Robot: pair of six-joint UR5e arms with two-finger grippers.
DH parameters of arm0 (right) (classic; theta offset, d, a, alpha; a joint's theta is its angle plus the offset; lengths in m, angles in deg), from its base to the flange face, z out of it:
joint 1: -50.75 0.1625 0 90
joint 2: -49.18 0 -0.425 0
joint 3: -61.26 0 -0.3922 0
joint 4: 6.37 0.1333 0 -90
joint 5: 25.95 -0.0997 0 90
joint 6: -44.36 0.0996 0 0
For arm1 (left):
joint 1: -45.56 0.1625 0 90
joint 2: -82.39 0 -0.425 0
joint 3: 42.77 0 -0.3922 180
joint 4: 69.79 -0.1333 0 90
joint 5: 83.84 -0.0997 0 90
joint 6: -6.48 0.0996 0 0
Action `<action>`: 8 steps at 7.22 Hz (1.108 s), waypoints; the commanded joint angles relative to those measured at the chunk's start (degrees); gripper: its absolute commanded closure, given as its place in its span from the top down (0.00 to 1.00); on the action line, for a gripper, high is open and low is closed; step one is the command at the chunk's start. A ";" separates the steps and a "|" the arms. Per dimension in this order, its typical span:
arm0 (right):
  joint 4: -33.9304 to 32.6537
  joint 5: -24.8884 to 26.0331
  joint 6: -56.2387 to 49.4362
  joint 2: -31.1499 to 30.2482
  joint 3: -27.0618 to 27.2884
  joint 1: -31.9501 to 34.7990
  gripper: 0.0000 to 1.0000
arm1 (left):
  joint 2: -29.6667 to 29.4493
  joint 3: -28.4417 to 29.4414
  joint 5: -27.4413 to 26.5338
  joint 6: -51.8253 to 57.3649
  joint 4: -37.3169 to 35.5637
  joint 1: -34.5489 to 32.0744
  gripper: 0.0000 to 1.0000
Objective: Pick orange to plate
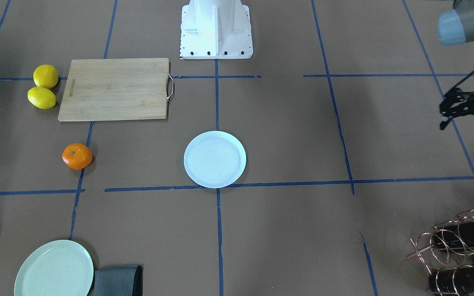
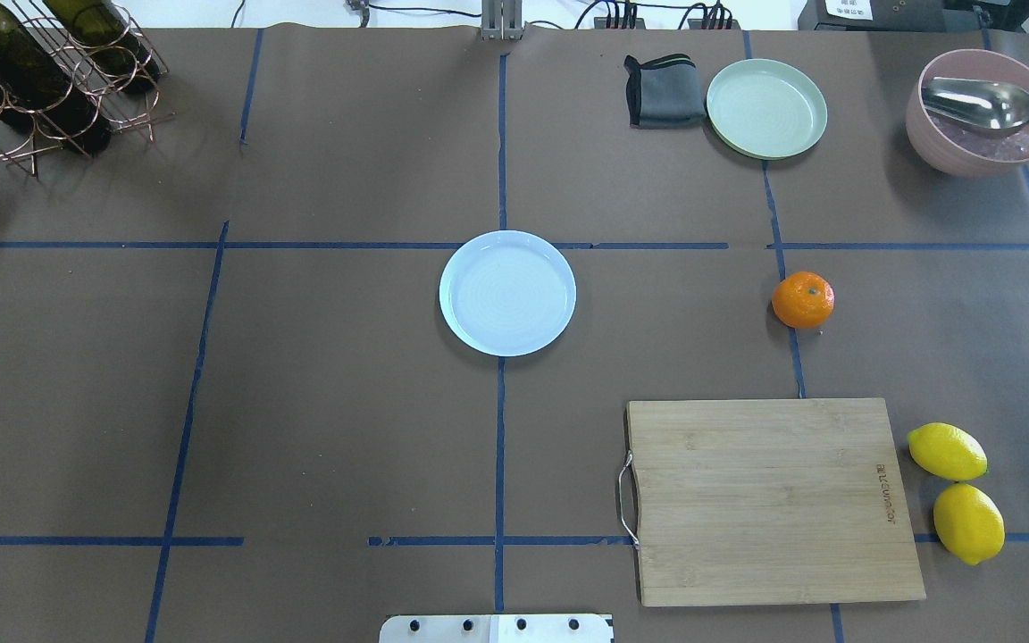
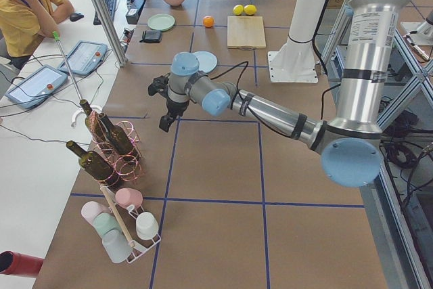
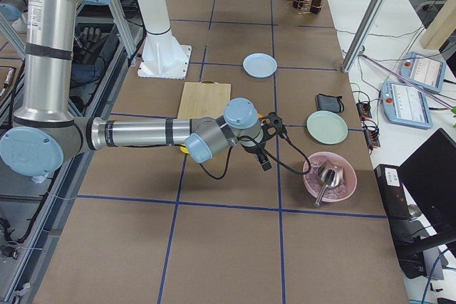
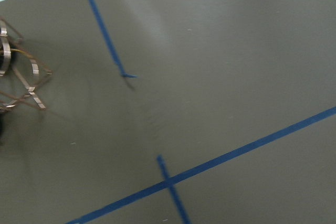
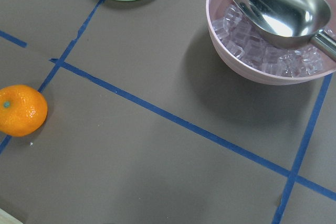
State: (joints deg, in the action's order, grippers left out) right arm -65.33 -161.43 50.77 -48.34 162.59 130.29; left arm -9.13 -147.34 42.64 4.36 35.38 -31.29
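Brown paper lay bare between the orange [image 2: 802, 299], untouched on the surface toward its right edge, and the plate [image 2: 507, 293] at the surface's middle, so you were, by my judgement, only at the reach, with nothing grasped. Your right end effector [image 4: 263, 149] hovered near the fruit, its fingers spread, while the left end effector [image 1: 465, 131] hung spread near the left edge. Next you would need to centre over the orange and descend, minding the cutting board [image 2: 769, 500] toward the near edge and the pink bowl [image 2: 934, 152] by the far right corner.
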 commanded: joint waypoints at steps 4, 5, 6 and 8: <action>-16.11 8.19 12.40 12.86 5.07 -12.89 1.00 | 6.81 4.20 6.33 18.56 -23.62 -14.92 1.00; -20.53 12.05 16.23 14.63 6.93 -16.75 1.00 | 6.35 4.11 6.41 18.65 -27.08 -15.00 1.00; -20.23 19.40 26.02 16.56 6.69 -24.79 1.00 | 6.52 4.20 6.94 18.91 -26.94 -15.00 1.00; -18.65 27.35 35.84 18.77 5.81 -33.37 1.00 | 6.08 4.29 6.94 18.74 -26.59 -14.92 1.00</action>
State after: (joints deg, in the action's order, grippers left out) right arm -84.66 -139.05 80.51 -30.82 168.92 102.27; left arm -2.83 -143.06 49.54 23.15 8.85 -46.22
